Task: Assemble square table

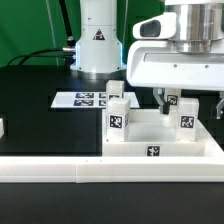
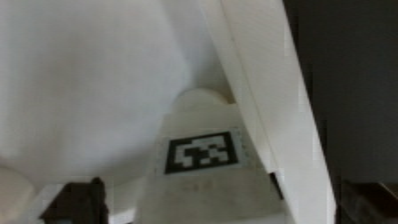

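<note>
The square table's top (image 1: 140, 152) is a white slab lying near the front rail, with a tag on its front edge. Several white tagged legs stand on it: two at the exterior view's left (image 1: 118, 120) and two at the right (image 1: 185, 115). My gripper (image 1: 190, 102) hangs over the right pair, open, its dark fingers on either side of them. In the wrist view a tagged leg (image 2: 203, 152) rises between my fingertips (image 2: 75, 200) on the white slab (image 2: 89, 90). My gripper (image 2: 178, 208) is open, with a gap showing at one finger, and it holds nothing.
The marker board (image 1: 85, 98) lies flat on the black table behind the slab. A long white rail (image 1: 90, 172) runs along the front. The robot's base (image 1: 97, 45) stands at the back. A small white piece (image 1: 2, 127) sits at the left edge.
</note>
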`<action>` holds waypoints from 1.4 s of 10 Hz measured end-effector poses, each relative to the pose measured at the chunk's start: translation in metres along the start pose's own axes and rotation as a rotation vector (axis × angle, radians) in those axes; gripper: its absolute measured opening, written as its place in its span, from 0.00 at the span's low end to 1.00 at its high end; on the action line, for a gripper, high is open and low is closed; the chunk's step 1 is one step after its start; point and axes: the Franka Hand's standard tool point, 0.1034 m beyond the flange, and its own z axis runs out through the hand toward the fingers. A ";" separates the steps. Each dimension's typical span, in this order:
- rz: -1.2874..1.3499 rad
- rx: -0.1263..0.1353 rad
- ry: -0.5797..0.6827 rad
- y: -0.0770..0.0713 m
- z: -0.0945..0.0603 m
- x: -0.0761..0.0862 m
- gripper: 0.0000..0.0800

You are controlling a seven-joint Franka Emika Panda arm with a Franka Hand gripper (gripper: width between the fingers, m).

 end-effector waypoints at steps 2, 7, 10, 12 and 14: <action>-0.155 -0.002 0.001 0.004 0.000 0.003 0.81; -0.240 -0.008 0.004 0.007 0.000 0.005 0.36; -0.160 -0.004 0.013 0.006 0.000 0.005 0.36; 0.060 0.000 0.035 0.009 0.000 0.008 0.36; 0.233 -0.006 0.054 0.020 0.000 0.012 0.36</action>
